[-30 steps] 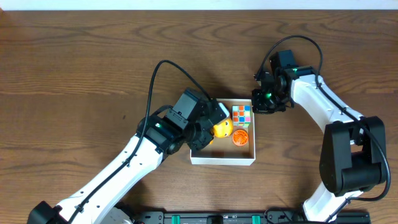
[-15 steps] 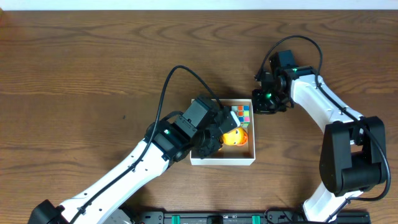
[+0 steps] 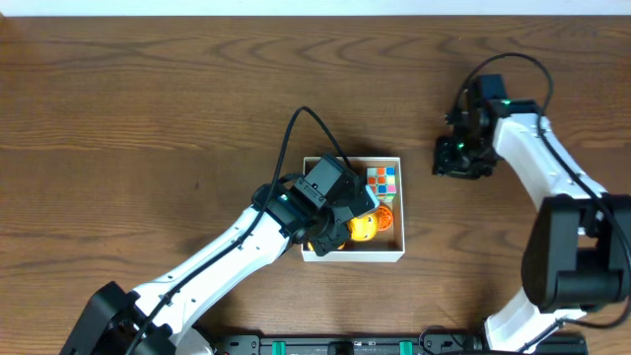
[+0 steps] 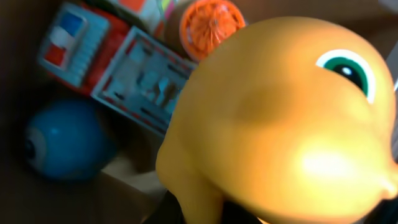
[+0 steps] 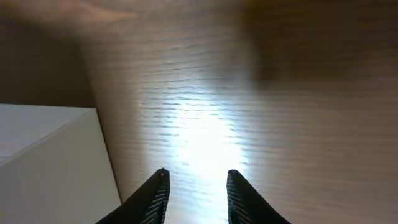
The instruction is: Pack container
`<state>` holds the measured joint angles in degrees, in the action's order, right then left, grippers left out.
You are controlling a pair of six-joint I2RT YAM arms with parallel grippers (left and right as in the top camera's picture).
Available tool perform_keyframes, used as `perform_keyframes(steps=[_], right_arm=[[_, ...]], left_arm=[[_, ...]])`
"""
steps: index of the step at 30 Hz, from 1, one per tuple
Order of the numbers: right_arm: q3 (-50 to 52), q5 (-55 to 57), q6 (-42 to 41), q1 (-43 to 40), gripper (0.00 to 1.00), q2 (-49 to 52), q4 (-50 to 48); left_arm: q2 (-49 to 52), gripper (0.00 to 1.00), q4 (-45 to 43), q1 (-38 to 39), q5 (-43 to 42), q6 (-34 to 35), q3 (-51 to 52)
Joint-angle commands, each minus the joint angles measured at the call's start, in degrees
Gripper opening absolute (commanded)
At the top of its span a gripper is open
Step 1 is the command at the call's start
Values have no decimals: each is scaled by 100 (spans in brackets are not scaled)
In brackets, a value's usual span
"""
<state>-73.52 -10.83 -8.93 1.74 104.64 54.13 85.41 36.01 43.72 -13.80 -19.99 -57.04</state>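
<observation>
Duck clamped in left gripper over container; right gripper parted above table, clear of its wall.

Table: dark brown wood with wavy grain, filling nearly the whole overhead view.
Pale strip: narrow, whitish, along the table's far edge; wall or floor cannot be told.
Black rail: at the table's near edge.
Glare: bright patch of light on the table's surface, right wrist view.
</observation>
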Motion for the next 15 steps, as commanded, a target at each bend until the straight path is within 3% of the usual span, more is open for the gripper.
perform_keyframes(steps=[1, 2, 4, 7, 15], right_arm=[[-164, 55, 4, -170, 33, -446, 74], [-164, 55, 9, -199, 33, -498, 92], [-164, 55, 96, -223, 33, -597, 136], [-164, 55, 136, -221, 34, -684, 223], [-164, 59, 282, -221, 34, -693, 372]], left_arm=[[48, 29, 109, 13, -79, -72, -90], [48, 39, 122, 13, -79, -72, -90], [46, 42, 122, 13, -79, -74, -90], [31, 68, 118, 13, -79, -74, -90], [-474, 78, 101, 13, -76, -74, -229]])
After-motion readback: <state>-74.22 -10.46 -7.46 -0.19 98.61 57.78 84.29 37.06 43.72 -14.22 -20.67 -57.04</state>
